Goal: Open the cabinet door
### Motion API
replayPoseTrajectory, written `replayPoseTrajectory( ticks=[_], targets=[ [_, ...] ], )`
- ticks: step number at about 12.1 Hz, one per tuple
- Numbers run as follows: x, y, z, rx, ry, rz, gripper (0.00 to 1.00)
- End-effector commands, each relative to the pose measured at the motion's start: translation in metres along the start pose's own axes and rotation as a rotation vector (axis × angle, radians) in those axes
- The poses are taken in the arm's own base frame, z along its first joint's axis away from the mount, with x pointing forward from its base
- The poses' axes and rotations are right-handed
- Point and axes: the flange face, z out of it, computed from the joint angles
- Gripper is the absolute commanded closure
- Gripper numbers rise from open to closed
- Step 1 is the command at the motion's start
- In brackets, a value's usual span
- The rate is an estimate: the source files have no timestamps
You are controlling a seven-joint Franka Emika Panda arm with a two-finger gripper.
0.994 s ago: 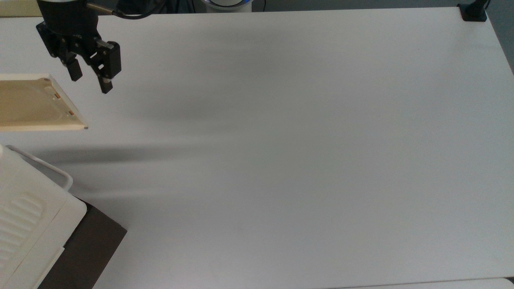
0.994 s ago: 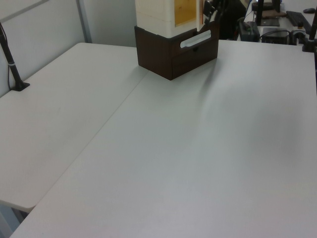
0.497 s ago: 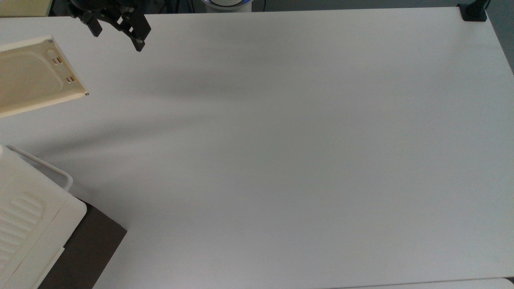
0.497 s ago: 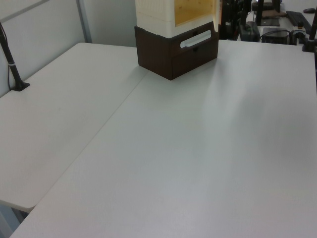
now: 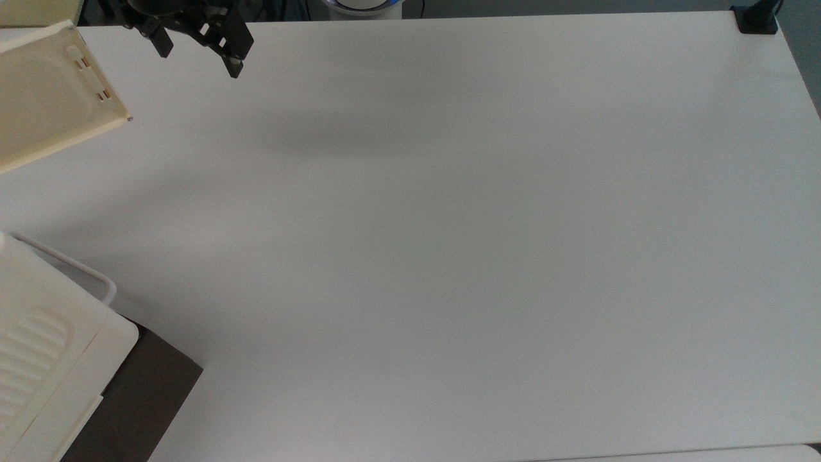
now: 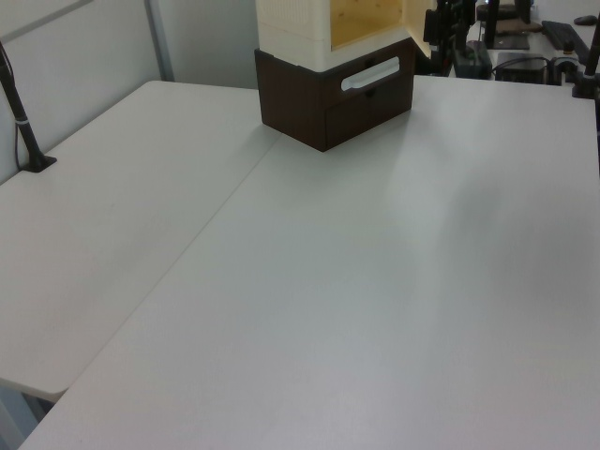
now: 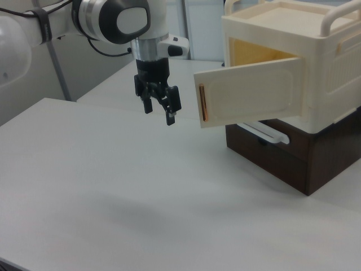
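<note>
Just beside the black two-finger gripper [image 7: 159,109], fingers apart and empty, flat cream plastic cabinet door [image 7: 254,97] swung open, thin copper bar handle [image 7: 203,102], ribbed rounded cream cabinet [image 7: 316,51] behind.

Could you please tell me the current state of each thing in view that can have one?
cabinet door: swung wide open, handle side facing out in the right view.
cabinet: open at the front, sitting on a dark brown base.
gripper: open, holding nothing, hanging above the table apart from the door.
</note>
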Motion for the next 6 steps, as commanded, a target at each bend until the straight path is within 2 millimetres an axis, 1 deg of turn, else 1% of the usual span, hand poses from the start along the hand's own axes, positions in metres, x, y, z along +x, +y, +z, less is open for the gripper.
replayPoseTrajectory(
  ticks=[1,3,6],
  targets=[
    [-0.0095,0.0101,-0.0073,0.009,-0.003,-0.034,0.00],
    [-0.0091,0.0135,-0.0074,0.012,-0.001,-0.027,0.00],
    [-0.0090,0.0135,-0.0076,0.012,0.000,-0.019,0.00]
  ],
)
